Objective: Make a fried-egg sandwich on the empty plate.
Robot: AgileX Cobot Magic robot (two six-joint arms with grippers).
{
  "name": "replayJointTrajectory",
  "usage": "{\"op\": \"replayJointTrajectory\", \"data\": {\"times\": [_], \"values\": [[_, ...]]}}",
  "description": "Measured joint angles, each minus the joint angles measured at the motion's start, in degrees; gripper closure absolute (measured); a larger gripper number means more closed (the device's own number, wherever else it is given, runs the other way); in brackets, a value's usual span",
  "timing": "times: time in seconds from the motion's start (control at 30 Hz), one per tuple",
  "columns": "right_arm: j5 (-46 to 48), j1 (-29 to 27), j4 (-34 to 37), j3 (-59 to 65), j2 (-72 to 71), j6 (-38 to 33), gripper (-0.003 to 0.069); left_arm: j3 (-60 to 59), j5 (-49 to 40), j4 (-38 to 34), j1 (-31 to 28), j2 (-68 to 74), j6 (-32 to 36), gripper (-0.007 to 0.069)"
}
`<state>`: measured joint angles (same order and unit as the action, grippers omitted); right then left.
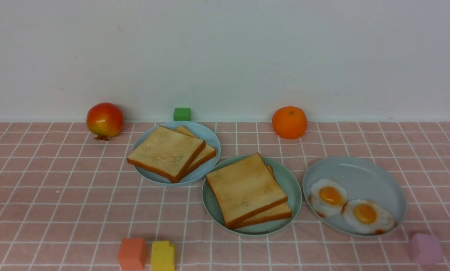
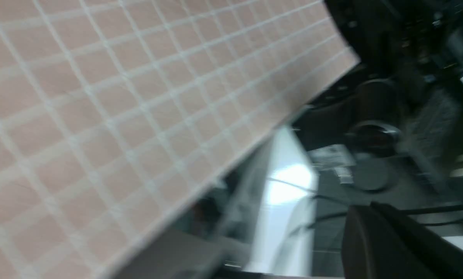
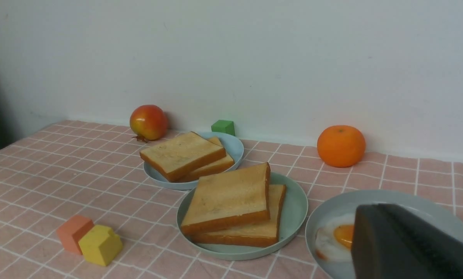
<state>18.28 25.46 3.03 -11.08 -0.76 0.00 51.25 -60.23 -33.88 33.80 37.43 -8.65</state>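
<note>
- Centrally: mint-green plate (image 1: 293,185) holds two stacked toast slices (image 1: 244,188); any egg between them is hidden.
- Left gripper (image 2: 394,240): blurred dark shape over the tablecloth (image 2: 100,116) edge, fingers pressed together, holding nothing.
- Right gripper (image 3: 409,248): cut off by the frame, pressed together, empty, in front of the blue-grey plate (image 1: 360,177).
- Two fried eggs (image 1: 347,207) there; one is partly covered in the right wrist view.
</note>
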Motion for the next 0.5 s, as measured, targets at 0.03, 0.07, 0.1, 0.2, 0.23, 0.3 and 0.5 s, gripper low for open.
{"op": "replayJointTrajectory", "data": {"times": [0.03,0.07,0.1,0.2,0.23,0.3,0.5], "values": [[0.0,0.0,0.0,0.0,0.0,0.0,0.0645,0.0,0.44,2.82,0.0,0.0,1.93,0.0612],[0.0,0.0,0.0,0.0,0.0,0.0,0.0645,-0.14,1.54,5.74,0.0,0.0,3.29,0.0612],[0.0,0.0,0.0,0.0,0.0,0.0,0.0644,-0.51,3.3,7.9,0.0,0.0,4.01,0.0612],[-0.07,0.0,0.0,0.0,0.0,0.0,0.0643,-3.98,14.72,15.33,0.0,-0.79,3.4,0.0612],[-0.07,0.0,0.0,0.0,0.0,0.0,0.0643,-4.28,15.61,16.28,0.0,-0.91,3.2,0.0612],[-0.02,0.0,0.0,0.0,0.0,0.0,0.0641,-8.38,25.01,22.13,0.0,-3.04,-1.24,0.0612],[-0.02,0.0,0.0,0.0,0.0,0.0,0.0641,-19.0,37.65,39.09,-6.8,-14.1,-18.0,0.0612]]}}
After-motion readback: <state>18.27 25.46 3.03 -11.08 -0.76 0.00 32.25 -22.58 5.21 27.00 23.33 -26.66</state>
